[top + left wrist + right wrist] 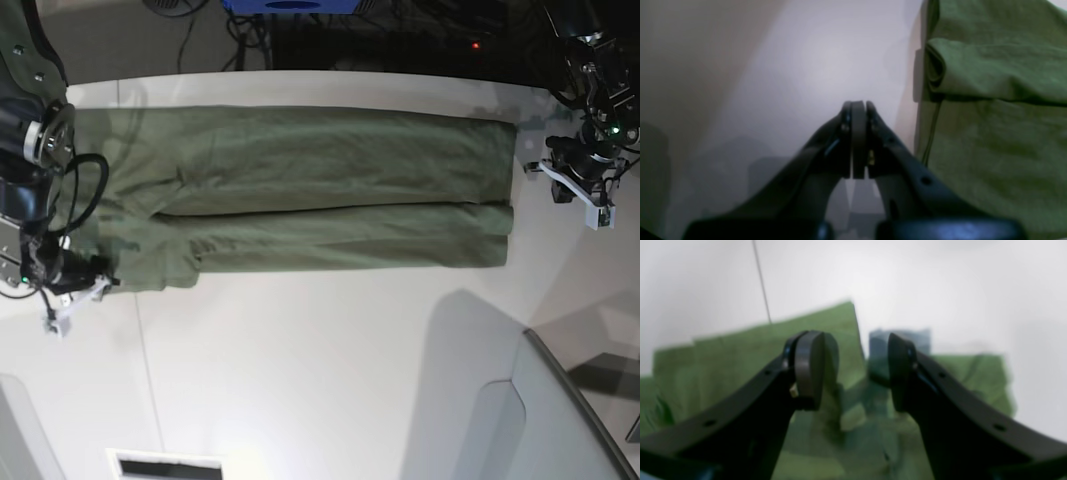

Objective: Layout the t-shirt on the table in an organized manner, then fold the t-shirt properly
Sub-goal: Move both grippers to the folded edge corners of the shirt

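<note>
Base view: t-shirt (330, 190) folded long, bare bench (330, 380) below. Left pincer (858, 106) pressed closed beside its edge; right pincer (857, 370) spread, seemingly holding nothing.

Overhead base view; wrist views close on the t-shirt (320, 190).

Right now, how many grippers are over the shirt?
1. The right gripper, open, hangs over the shirt at its end on the base view's left. The left gripper, shut, sits over bare table just off the opposite end.
</note>
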Controlling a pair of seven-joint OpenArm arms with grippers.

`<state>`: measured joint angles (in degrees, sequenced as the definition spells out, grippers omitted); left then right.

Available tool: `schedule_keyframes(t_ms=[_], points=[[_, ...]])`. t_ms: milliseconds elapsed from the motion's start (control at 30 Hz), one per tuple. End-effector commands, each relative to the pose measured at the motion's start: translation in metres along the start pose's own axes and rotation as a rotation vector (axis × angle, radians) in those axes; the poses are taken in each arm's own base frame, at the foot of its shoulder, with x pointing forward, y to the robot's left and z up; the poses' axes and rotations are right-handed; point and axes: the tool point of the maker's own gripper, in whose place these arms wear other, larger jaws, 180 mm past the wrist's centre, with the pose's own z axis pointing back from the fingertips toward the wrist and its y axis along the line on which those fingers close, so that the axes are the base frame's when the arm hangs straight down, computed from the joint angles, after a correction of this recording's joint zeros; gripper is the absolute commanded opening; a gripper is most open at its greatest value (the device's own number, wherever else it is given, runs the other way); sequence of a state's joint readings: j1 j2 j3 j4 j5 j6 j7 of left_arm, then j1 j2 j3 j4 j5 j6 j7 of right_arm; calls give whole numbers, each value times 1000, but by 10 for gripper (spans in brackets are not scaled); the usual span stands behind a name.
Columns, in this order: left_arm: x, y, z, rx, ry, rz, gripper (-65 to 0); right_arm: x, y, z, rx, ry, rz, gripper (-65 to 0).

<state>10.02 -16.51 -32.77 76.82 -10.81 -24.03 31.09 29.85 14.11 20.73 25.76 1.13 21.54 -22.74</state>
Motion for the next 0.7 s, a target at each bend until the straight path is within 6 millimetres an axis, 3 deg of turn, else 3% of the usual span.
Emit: schedule_keyframes(t_ms=[0, 133, 300, 467, 667], points=[[16, 6, 3, 8, -46, -12, -650, 17, -5, 4, -7, -29, 3, -365], [14, 6, 3, 8, -41, -9, -650, 12, -3, 2, -1, -28, -2, -404], [13, 6, 2, 8, -38, -9, -650, 16, -2, 2, 5, -35, 2, -650], [13, 6, 2, 8, -36, -9, -650, 25, 0, 4, 8, -49, 5, -648], [13, 6, 2, 7, -37, -9, -650, 51, -2, 21, -18, -80, 50, -648]])
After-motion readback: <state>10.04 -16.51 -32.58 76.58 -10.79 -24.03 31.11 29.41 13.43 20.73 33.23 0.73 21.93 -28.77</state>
